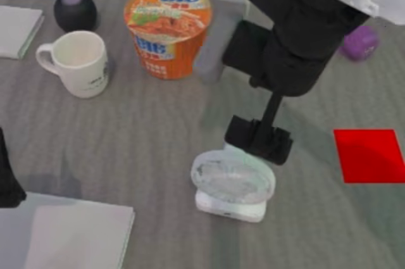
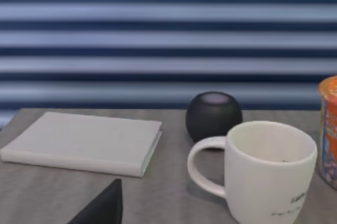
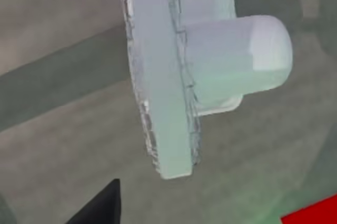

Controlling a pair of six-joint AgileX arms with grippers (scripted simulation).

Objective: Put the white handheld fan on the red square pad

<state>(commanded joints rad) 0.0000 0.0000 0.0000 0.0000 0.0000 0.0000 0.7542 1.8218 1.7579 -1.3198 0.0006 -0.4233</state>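
Right gripper (image 1: 261, 140), highest and nearest the top camera, hovers mid-frame against the white handheld fan (image 1: 232, 182); I cannot tell its finger state. Red square pad (image 1: 369, 155) waits bare at right edge. Left arm parked lower left.

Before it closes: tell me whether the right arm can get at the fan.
Probably yes. The right gripper hangs right at the fan, and nothing lies between them. The cup noodles and mug stand well away. The left arm sits parked at the table's left edge.
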